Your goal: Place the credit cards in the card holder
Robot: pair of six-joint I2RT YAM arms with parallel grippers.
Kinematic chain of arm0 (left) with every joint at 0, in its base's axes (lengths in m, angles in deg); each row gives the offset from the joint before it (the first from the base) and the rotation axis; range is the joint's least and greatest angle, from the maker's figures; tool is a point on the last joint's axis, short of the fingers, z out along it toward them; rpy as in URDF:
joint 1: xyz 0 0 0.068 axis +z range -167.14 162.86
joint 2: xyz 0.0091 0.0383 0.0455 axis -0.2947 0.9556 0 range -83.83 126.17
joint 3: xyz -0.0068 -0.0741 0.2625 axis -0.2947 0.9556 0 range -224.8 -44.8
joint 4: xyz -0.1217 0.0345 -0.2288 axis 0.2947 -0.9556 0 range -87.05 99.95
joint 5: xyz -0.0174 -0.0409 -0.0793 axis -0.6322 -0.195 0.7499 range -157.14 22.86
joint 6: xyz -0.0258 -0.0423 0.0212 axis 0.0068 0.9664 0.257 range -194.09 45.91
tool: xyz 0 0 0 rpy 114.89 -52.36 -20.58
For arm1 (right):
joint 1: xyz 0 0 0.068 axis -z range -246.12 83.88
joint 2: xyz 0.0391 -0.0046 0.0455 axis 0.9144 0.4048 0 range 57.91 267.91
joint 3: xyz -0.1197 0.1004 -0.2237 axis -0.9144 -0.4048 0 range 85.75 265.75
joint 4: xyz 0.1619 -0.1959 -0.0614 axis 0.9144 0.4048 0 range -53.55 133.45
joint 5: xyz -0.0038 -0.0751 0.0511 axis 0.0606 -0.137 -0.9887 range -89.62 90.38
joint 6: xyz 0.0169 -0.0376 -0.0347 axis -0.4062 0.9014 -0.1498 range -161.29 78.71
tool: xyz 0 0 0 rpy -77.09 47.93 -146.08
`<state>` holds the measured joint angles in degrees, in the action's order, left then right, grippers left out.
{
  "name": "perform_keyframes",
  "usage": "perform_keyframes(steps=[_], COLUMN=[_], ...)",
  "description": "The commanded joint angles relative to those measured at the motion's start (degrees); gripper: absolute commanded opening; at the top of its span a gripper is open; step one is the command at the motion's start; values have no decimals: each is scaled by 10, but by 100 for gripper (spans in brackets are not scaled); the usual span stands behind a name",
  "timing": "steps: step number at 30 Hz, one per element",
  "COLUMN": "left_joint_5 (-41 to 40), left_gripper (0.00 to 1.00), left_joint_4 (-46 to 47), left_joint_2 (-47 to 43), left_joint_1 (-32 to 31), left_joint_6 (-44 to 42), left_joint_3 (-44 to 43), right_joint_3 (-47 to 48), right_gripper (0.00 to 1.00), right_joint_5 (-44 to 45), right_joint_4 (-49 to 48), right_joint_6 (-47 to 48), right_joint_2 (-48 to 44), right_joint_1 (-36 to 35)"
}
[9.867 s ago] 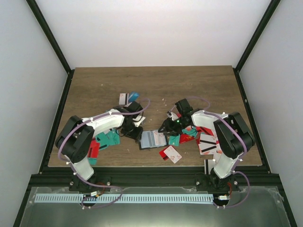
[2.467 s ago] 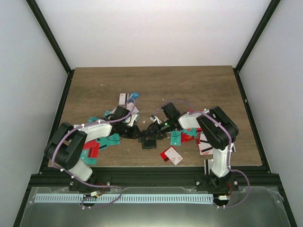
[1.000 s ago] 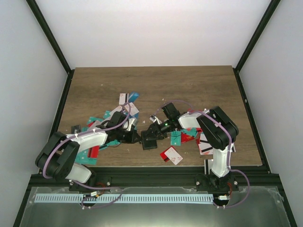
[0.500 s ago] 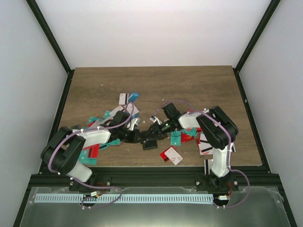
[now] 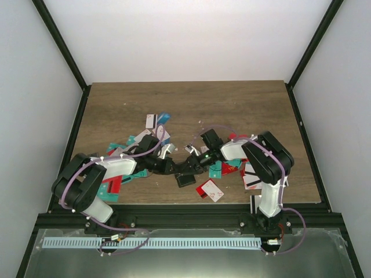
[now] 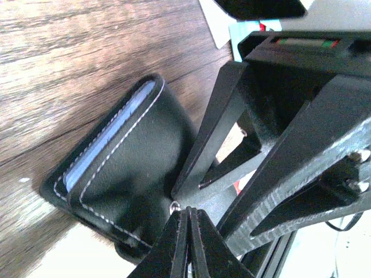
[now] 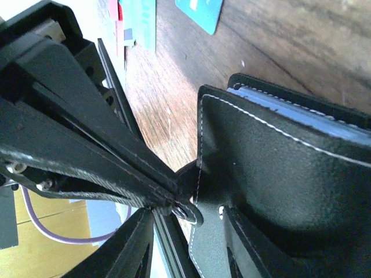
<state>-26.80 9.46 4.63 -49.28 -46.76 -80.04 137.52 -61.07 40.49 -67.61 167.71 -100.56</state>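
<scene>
The black card holder (image 5: pixel 184 178) lies folded between the two arms, pale blue sleeves showing at its edge (image 6: pixel 110 139). My left gripper (image 6: pixel 189 213) is shut on the holder's small snap tab; in the top view it (image 5: pixel 175 168) sits just left of the holder. My right gripper (image 7: pixel 188 217) straddles the holder's stitched flap (image 7: pixel 290 174) with its jaws apart and a gap on the left side. It (image 5: pixel 186 169) meets the left one over the holder. Credit cards lie scattered: a red and white one (image 5: pixel 208 189), teal ones (image 5: pixel 215 169) and a pile at the right (image 5: pixel 254 175).
More cards lie under the left arm (image 5: pixel 113 182) and further back, white and blue ones (image 5: pixel 155 120). A teal card (image 7: pixel 200 11) lies on the wood beyond the holder. The black table rail (image 5: pixel 185 209) runs along the near edge.
The right gripper's jaws have narrowed around the holder's flap and its wrist has shifted slightly left. The holder has slid a little toward the near edge. The left gripper has closed.
</scene>
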Motion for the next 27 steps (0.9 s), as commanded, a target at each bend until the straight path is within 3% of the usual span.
perform_keyframes(steps=[1,14,23,27], left_joint_5=[47,85,93,94], left_gripper=[4,4,4,4], left_joint_4=[66,110,119,120], left_joint_2=[12,26,32,37], left_joint_1=[-4,-4,-6,-7], left_joint_6=[15,31,34,34], left_joint_3=[-3,2,5,2], right_joint_3=[-28,-41,-44,-44], right_gripper=[34,30,11,7], right_joint_5=[23,-1,-17,-19], right_joint_4=[0,-45,-72,-75], right_joint_6=[11,-10,-25,-27], right_joint_2=[-23,-26,-30,-32], right_joint_1=[-2,-2,-2,-2])
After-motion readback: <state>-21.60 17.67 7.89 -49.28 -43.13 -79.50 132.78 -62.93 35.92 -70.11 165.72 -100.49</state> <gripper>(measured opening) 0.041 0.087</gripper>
